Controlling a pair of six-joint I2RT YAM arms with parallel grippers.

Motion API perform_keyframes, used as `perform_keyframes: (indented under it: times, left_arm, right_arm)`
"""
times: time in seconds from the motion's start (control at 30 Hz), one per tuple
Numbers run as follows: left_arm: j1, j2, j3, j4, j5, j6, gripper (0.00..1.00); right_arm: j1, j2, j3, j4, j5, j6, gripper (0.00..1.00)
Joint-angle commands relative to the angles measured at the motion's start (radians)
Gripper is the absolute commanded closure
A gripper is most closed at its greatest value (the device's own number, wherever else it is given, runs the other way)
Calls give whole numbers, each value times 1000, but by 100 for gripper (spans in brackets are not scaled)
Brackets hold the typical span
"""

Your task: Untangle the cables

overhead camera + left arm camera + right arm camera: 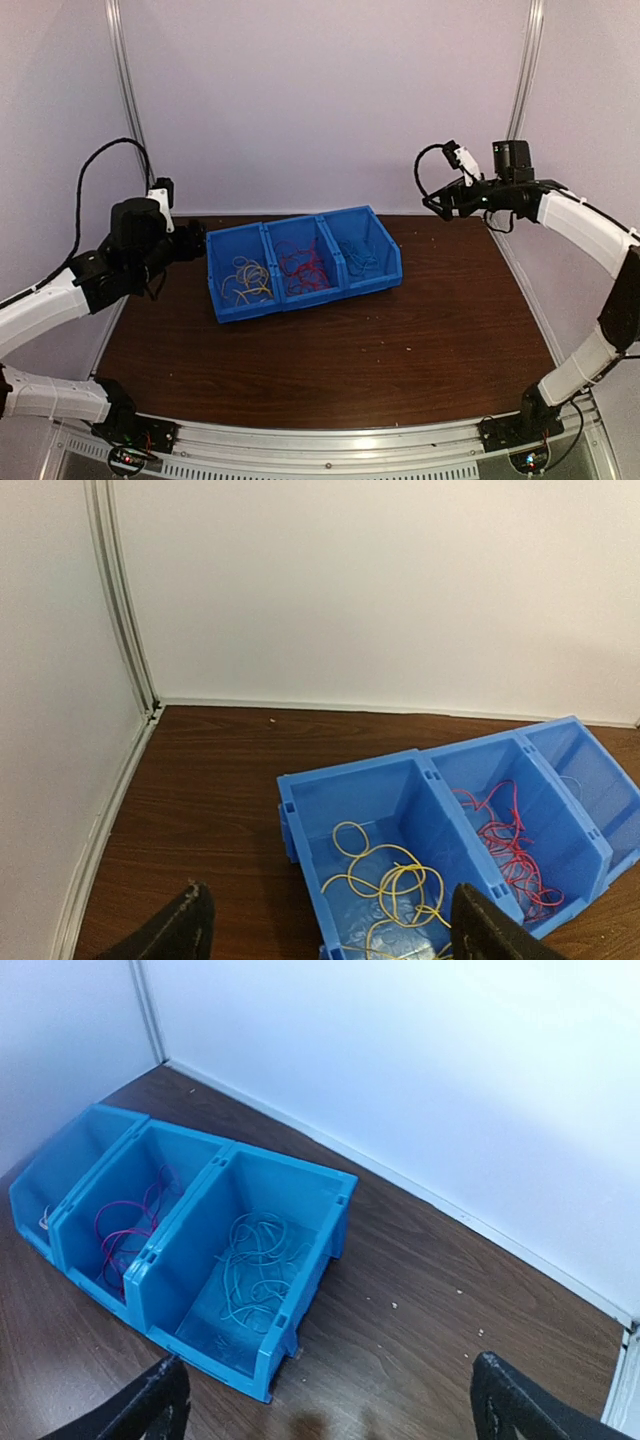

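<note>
While clear of the blue bins (300, 298), left gripper (330, 892) and right gripper (332, 1385) stand wide apart, empty. Yellow cables (248, 280) lie in the left bin, red cables (305, 268) in the middle, blue cables (358, 255) in the right. Sorting appears done; next, only retreat.

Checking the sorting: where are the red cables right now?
In the top view the red cables lie in the middle blue bin at the table's far side, with the yellow cables to their left and the blue cables to their right.
</note>
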Motion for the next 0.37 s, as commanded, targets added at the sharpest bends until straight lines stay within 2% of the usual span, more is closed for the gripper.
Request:
perform_keyframes:
  times: [0.0, 0.03, 0.1, 0.2, 0.33]
  left_arm:
    - [122, 73, 104, -85, 115, 107, 10]
    - [148, 97, 125, -85, 133, 121, 3]
    - [189, 150, 146, -69, 129, 140, 2]
    - [203, 221, 144, -44, 51, 160, 2]
    - [220, 242, 104, -3, 115, 160, 2]
  right_arm:
    - [-40, -132, -166, 268, 193, 130, 0]
    - [-39, -167, -204, 319, 277, 182, 0]
    - [-39, -214, -221, 333, 361, 223, 0]
    - [-41, -235, -235, 297, 312, 171, 0]
    - [-39, -273, -333, 369, 249, 209, 0]
